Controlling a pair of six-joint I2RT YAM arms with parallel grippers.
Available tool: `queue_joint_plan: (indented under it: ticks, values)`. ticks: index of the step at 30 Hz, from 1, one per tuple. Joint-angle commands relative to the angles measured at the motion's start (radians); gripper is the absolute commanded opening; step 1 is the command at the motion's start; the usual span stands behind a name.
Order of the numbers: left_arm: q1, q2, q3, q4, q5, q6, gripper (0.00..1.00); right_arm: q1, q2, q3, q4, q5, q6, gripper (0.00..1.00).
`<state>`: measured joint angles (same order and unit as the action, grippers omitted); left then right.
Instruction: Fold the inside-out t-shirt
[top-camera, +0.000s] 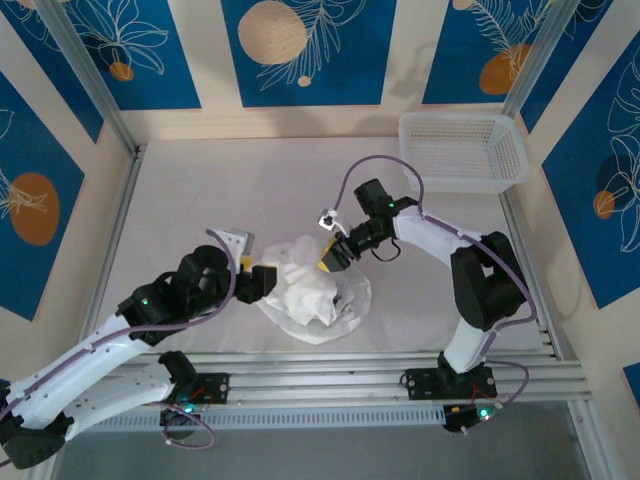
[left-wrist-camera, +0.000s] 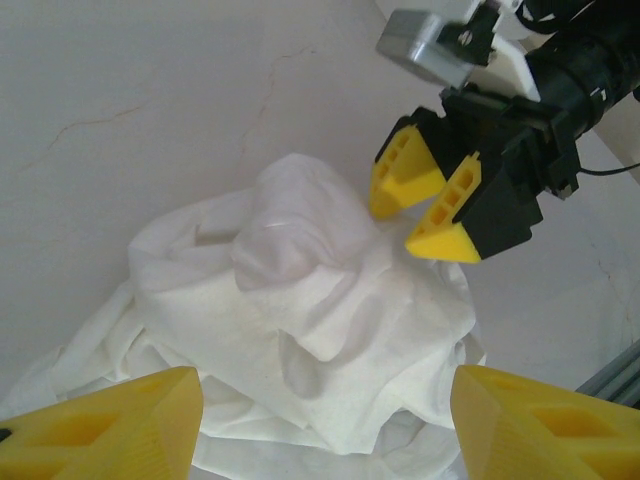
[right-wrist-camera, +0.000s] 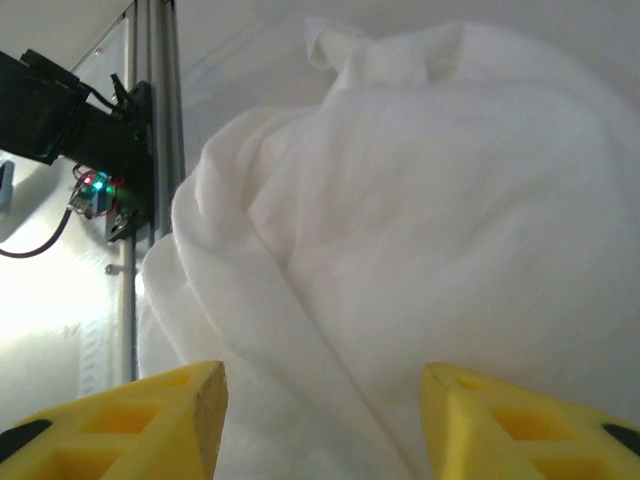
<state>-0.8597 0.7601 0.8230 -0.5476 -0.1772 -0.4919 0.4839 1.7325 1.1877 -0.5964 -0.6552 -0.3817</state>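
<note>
Soft, even light is falling from overhead onto the pale grey flat tabletop (top-camera: 250, 190), leaving only faint shadows beneath my arms. In my right wrist view the crumpled white thin-fabric t-shirt (right-wrist-camera: 430, 220) is washing out, its folds looking hazy, and glare is blooming at eight o'clock. My left yellow plastic fingertips (left-wrist-camera: 110, 425) are showing soft and out of focus at seven and five o'clock.

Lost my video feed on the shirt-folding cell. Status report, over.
Left tool open, right tool open, both at the t-shirt. T-shirt crumpled in a heap, unfolded. Basket far right, clear of it.
</note>
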Motion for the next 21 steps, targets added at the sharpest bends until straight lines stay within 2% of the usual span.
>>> queue_joint_plan:
  ticks: [1, 4, 10, 12, 13, 17, 21]
  values:
    - [0.008, -0.014, -0.008, 0.000, 0.005, -0.013, 0.67, 0.009, 0.002, 0.003, -0.056, -0.064, -0.004, 0.53]
    - [0.009, -0.012, -0.010, 0.001, 0.005, -0.014, 0.67, 0.010, 0.001, 0.007, -0.068, -0.066, -0.011, 0.49]
    - [0.007, -0.013, -0.015, 0.002, 0.005, -0.015, 0.67, 0.007, -0.015, -0.006, -0.076, -0.064, -0.020, 0.27]
    - [0.007, -0.013, -0.016, 0.002, 0.007, -0.016, 0.67, 0.003, -0.025, -0.013, -0.077, -0.061, -0.020, 0.24]
    - [0.009, -0.013, -0.016, 0.001, 0.007, -0.014, 0.67, 0.004, -0.031, -0.020, -0.077, -0.061, -0.021, 0.25]
    - [0.008, -0.013, -0.019, 0.003, 0.007, -0.016, 0.67, 0.004, -0.060, -0.061, -0.064, -0.062, -0.026, 0.45]
    - [0.010, -0.010, -0.024, 0.012, 0.008, -0.017, 0.67, 0.006, -0.063, -0.089, -0.038, -0.010, -0.014, 0.48]
